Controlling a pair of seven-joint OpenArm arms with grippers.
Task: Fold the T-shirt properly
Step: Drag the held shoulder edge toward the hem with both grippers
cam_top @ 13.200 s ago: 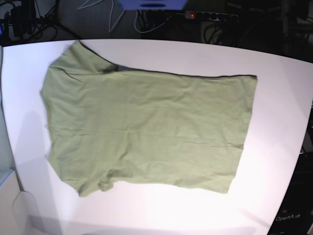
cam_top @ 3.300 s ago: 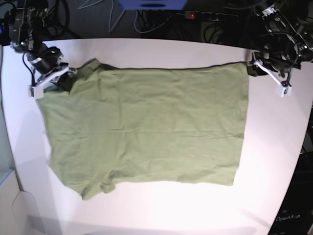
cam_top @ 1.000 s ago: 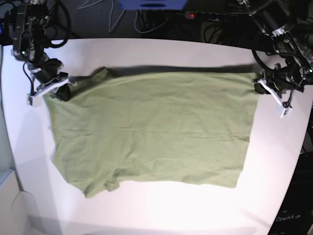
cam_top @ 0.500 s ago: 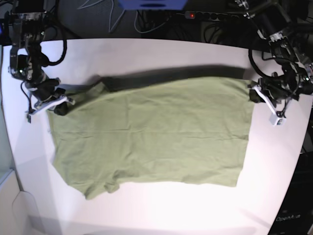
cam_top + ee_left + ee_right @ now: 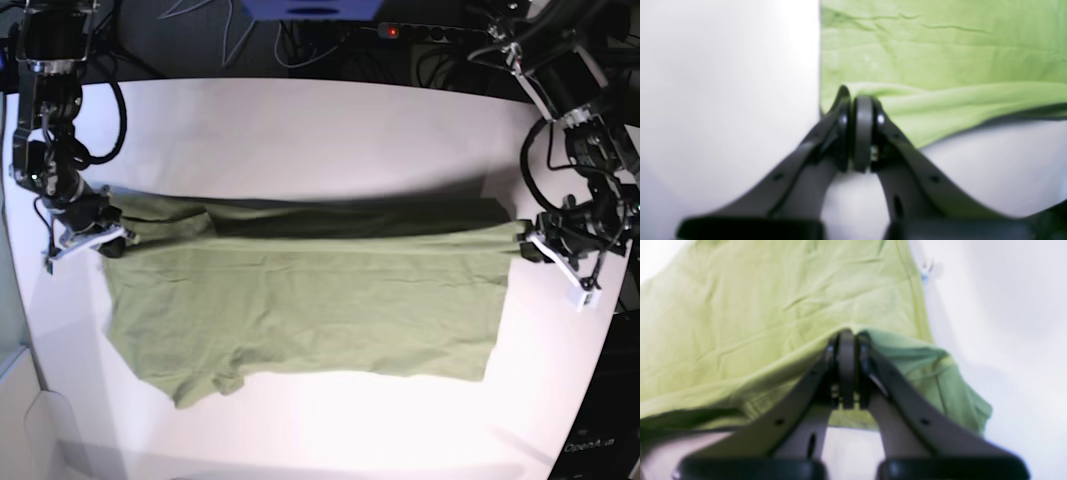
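Note:
The olive-green T-shirt (image 5: pixel 300 300) lies across the white table (image 5: pixel 300 120), its far long edge raised off the surface and casting a dark shadow behind it. At the right end of that edge, my left gripper (image 5: pixel 530 247) is shut on the hem corner. In the left wrist view the left gripper (image 5: pixel 861 100) pinches a ridge of the T-shirt (image 5: pixel 940 50). My right gripper (image 5: pixel 110 238) is shut on the shoulder end at the left. In the right wrist view the right gripper (image 5: pixel 846 335) clamps the T-shirt (image 5: pixel 773 306), with a sleeve hanging to its right.
Bare white tabletop shows behind and in front of the shirt. Beyond the back edge are dark cables and a power strip with a red light (image 5: pixel 392 31). The table's curved right edge (image 5: pixel 612 330) runs close to the left arm.
Both grippers have carried the shirt's far edge toward the front of the table. The raised edge now sits lower in the base view, with more bare table behind it.

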